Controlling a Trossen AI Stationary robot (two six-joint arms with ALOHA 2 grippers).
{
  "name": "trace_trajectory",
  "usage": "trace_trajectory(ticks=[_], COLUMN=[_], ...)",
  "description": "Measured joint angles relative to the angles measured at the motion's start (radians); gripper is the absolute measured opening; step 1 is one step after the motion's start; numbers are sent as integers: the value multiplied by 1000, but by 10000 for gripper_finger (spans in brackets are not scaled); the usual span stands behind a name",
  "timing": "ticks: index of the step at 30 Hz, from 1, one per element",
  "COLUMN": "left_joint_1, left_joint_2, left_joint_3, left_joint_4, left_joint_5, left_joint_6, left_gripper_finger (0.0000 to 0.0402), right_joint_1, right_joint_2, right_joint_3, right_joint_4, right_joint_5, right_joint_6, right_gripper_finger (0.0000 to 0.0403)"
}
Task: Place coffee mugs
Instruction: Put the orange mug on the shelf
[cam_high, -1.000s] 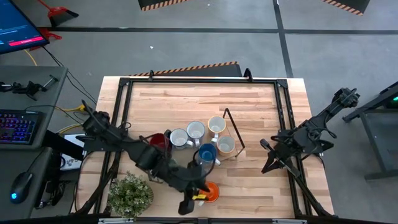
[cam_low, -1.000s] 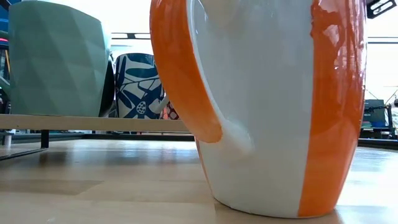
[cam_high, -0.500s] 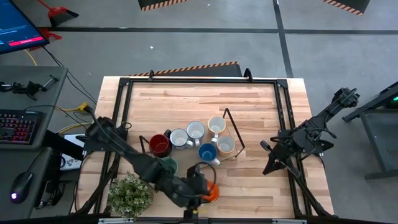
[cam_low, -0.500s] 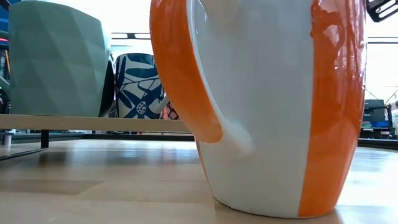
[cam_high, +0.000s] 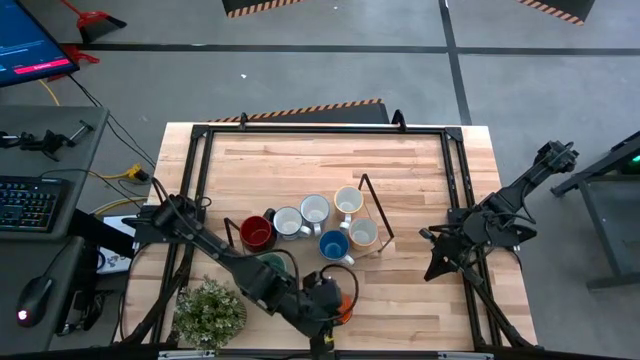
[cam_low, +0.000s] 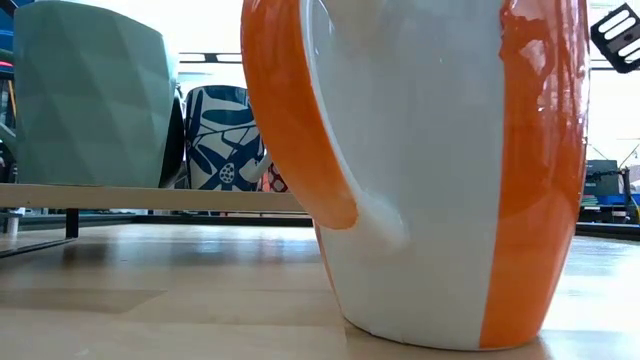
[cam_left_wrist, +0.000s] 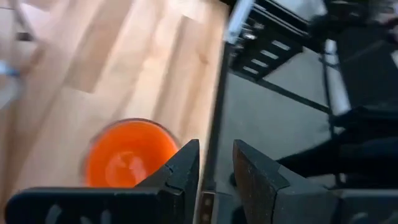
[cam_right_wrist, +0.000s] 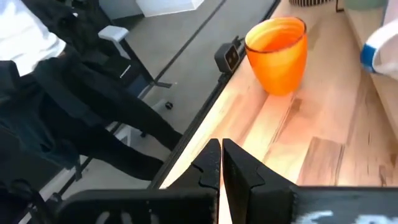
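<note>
- The orange mug (cam_high: 342, 306) stands upright near the front edge of the butcher-block table (cam_high: 300, 170); its glossy interior (cam_left_wrist: 127, 160) looks empty in the left wrist view.
- On the shallow tray (cam_high: 384, 228) at mid-table sit a dark red mug (cam_high: 256, 232), two grey-white mugs (cam_high: 288, 222) (cam_high: 314, 209), two cream mugs (cam_high: 348, 201) (cam_high: 363, 233) and a blue mug (cam_high: 333, 245); the teal-green mug (cam_high: 270, 266) stands on it too.
- The low view alone shows the orange mug's white handle side (cam_low: 400, 170), the teal mug's faceted wall (cam_low: 90, 95) and a blue-and-white leaf pattern (cam_low: 222, 135).
- The left gripper (cam_left_wrist: 214, 171) hovers just beside the orange mug, fingers parted a little, gripping nothing.
- The right gripper (cam_right_wrist: 221, 163) waits at the table's right edge, fingers pressed together, empty.
- A potted plant (cam_high: 209, 311) stands at the front-left corner.
</note>
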Motion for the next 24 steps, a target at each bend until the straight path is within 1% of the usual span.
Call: trace_trajectory(ticks=[2, 9, 12, 19, 24], left_joint_1=[1, 9, 17, 29, 41], left_joint_2=[0, 0, 0, 29, 62], left_joint_3=[0, 0, 0, 2, 1], left_joint_4=[-36, -220, -269, -267, -270], left_joint_5=[-15, -15, -14, 12, 47], left_joint_6=[-22, -114, -139, -112, -120], left_gripper_finger=[82, 79, 79, 79, 96], right_joint_1=[0, 0, 0, 0, 0], right_joint_2=[0, 0, 0, 0, 0], right_joint_3=[0, 0, 0, 0, 0], right_joint_4=[-7, -7, -7, -7, -6], right_joint_5=[0, 0, 0, 0, 0], right_joint_6=[15, 17, 17, 17, 18], right_gripper_finger=[0, 0, 0, 0, 0])
